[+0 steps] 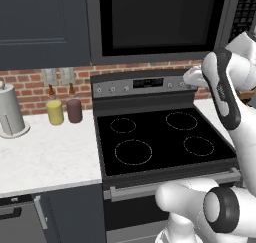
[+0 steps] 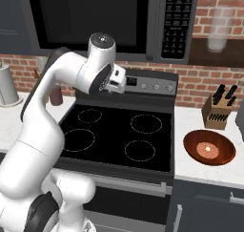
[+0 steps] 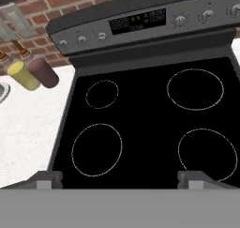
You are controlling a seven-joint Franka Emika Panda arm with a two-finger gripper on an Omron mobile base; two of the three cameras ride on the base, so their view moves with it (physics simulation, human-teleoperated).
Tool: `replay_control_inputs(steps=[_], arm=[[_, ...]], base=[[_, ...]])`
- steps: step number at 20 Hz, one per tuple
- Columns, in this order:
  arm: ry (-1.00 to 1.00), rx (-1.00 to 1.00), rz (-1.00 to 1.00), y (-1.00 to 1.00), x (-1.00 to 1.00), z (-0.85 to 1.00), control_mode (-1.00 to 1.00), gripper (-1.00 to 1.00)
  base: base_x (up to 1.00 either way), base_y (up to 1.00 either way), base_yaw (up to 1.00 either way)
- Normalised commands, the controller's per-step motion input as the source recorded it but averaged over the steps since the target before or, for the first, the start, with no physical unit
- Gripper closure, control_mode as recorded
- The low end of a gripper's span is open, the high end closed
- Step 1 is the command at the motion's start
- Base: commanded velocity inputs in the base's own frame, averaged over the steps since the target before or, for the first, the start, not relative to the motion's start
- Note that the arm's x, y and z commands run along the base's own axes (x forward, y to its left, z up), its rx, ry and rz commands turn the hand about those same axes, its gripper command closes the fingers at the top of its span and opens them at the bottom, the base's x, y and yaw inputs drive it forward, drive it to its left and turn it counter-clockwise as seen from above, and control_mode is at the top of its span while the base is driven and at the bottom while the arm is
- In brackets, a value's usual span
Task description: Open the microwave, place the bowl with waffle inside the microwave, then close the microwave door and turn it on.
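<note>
Your gripper [image 3: 120, 180] hangs above the black stove [image 3: 150, 128], fingers [image 3: 47, 179] spread wide apart, nothing between them. Below and ahead of the fingertips lie four burner rings; beyond them, the steel control strip and a brick wall [image 2: 209, 78]. The microwave [image 2: 114, 21] sits above the stove, its door [image 1: 155, 19] shut. The bowl [image 2: 209, 147] rests on the white counter [image 2: 190, 171] right of the stove, well apart from the fingers; the waffle [image 2: 208, 150] inside looks pinkish, detail unclear. A knife block [image 2: 219, 109] stands just behind it.
</note>
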Motion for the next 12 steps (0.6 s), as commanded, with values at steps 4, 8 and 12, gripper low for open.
replay_control_inputs(steps=[4, 8, 12], arm=[[-0.47, 0.33, 0.01, -1.00, -0.06, 0.94, -1.00, -1.00], [-0.46, 0.26, 0.01, -0.99, 0.00, 0.80, -1.00, -1.00], [-0.26, 0.14, 0.00, -0.75, 0.00, 0.39, -1.00, -1.00]], base=[[0.00, 0.00, 0.00], [0.00, 0.00, 0.00], [0.00, 0.00, 0.00]])
